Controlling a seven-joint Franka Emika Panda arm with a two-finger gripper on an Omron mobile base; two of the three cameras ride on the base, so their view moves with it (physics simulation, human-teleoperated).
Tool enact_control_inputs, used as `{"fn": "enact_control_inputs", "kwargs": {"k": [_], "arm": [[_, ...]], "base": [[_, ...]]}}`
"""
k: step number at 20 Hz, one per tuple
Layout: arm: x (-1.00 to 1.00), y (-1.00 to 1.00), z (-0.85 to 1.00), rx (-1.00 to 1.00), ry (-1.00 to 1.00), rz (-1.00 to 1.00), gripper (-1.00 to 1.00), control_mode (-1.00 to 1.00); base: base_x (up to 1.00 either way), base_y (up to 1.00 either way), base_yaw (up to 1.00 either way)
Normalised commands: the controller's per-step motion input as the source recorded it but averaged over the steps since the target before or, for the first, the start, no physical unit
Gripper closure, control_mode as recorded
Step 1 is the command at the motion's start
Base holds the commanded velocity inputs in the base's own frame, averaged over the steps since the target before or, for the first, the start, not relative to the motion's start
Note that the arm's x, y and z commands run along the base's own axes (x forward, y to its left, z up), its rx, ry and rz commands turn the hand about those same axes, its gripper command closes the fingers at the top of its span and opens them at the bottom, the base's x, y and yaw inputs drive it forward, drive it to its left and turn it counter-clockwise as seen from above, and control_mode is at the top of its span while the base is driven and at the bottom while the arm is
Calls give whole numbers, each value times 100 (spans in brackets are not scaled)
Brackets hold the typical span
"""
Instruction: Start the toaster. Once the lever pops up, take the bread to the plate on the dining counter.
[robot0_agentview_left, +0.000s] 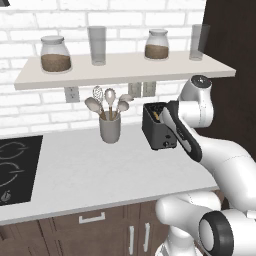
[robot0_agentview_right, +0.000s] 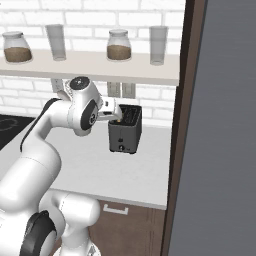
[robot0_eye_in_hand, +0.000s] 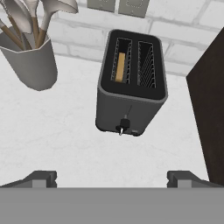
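**Gripper poised above the toaster, lever already pressed**

Your gripper (robot0_eye_in_hand: 112, 177) stands wide open and holds nothing: in the hand view its 2 dark fingertips sit far apart at the bottom corners of the frame, with bare white worktop (robot0_eye_in_hand: 65, 131) between them. I judge the hand is held high and looking down so that you can watch the lever (robot0_eye_in_hand: 124, 124), which sits in the middle of the frame on the toaster's near face. The jaws being spread suits an approach.

The toaster (robot0_eye_in_hand: 130, 94) is a small black box in the upper centre of the hand view, with 2 slots on top. The bread (robot0_eye_in_hand: 120, 67) stands on edge in the left slot, a thin tan slice sunk mostly below the rim. The right slot looks empty. In the left base view the toaster (robot0_agentview_left: 159, 131) sits right of centre against the brick wall, partly behind the arm, with the grey utensil cup (robot0_agentview_left: 110, 127) just to its left. In the right base view the toaster (robot0_agentview_right: 125, 131) is at centre, with a dark tall panel (robot0_agentview_right: 180, 125) close on its right, so keep your wrist clear of that side when you descend.

Judging by the lever's position near the bottom of its slot, it is already down.
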Motion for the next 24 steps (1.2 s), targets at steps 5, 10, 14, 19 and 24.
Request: {"fn": "enact_control_inputs", "kwargs": {"k": [5,10,14,19,24], "arm": [[0,0,0,0,0,0,-100,-100],[0,0,0,0,0,0,-100,-100],[0,0,0,0,0,0,-100,-100],[0,0,0,0,0,0,-100,-100],[0,0,0,0,0,0,-100,-100]], "base": [[0,0,0],[0,0,0],[0,0,0],[0,0,0],[0,0,0]]}}
